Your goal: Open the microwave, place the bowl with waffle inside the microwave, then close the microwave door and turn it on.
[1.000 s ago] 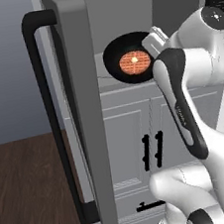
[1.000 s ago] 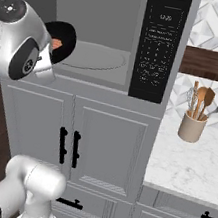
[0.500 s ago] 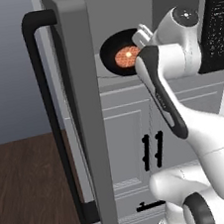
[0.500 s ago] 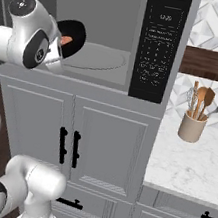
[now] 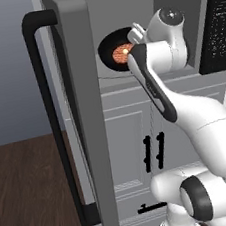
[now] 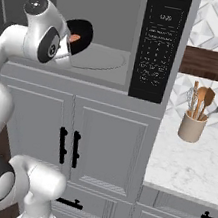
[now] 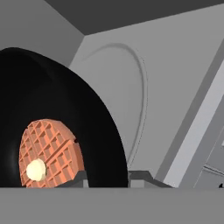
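I see the door swung wide at left and my arm bent up into the microwave mouth, the gripper clamped on the bowl's rim. The bowl is tipped on edge above the turntable, black, its round orange waffle topped by a pale dab.

Both base cams are looking forward from behind the arm, sharing the microwave cavity; hand cam is sitting close on the bowl with waffle.
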